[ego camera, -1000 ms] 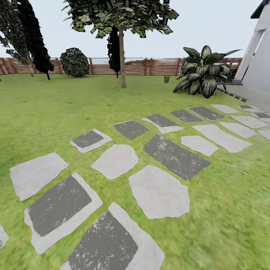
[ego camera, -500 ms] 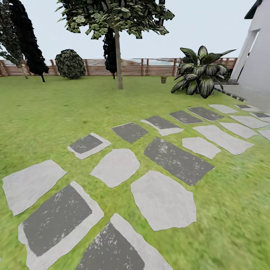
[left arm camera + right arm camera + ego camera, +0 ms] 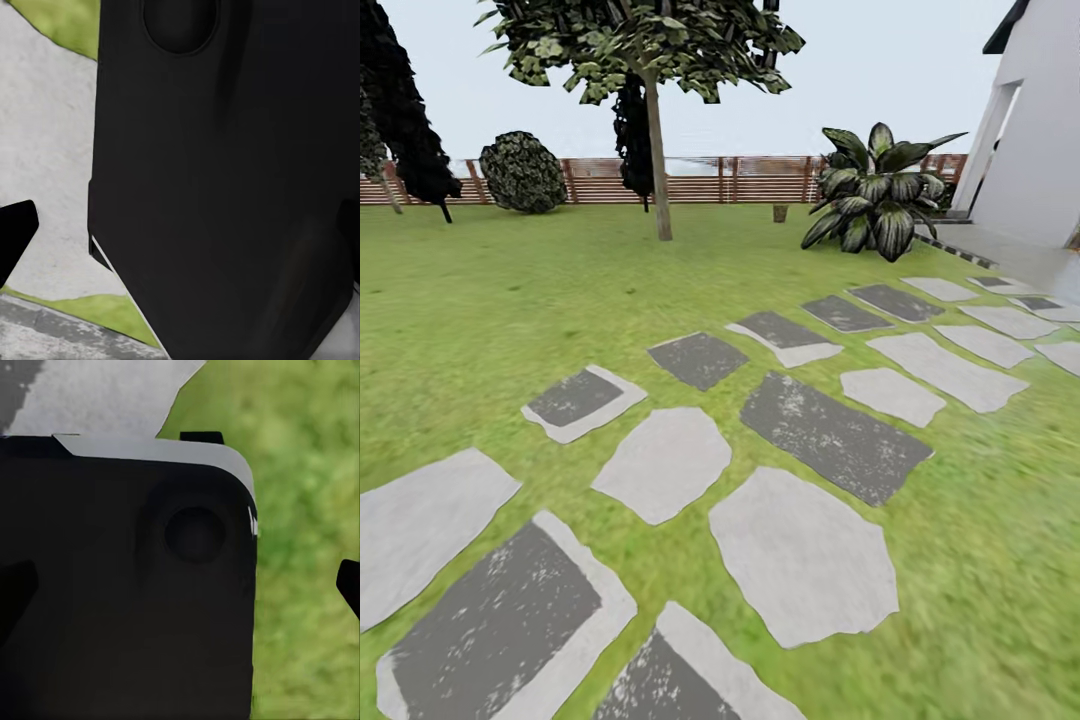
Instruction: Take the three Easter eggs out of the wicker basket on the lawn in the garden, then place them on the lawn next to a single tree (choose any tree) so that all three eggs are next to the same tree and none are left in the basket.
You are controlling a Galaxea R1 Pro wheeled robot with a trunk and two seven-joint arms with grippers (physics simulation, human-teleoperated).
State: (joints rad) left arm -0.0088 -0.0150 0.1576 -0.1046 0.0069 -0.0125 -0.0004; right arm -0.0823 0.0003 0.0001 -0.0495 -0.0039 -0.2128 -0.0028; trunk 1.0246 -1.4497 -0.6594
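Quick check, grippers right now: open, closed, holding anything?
Left gripper: cannot be told; the left wrist view is mostly blocked by a dark robot part.
Right gripper: cannot be told; same blockage.

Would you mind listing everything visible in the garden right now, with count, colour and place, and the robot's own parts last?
lawn: one, bright green, covers the ground.
stepping stones: many, pale and dark grey, crossing the lawn from near left to far right.
trees: several; one with pale trunk, dark green crown, far centre-left; the others dark, at the left edge and behind it.
round bush: one, dark green, by the fence.
fence: one, brown slats, along the far edge.
broad-leaf plant: one, green and pale striped, far right.
small brown object: one, by the fence; too small to identify.
building: one, white, right edge.
robot body: black, blocking both wrist views.
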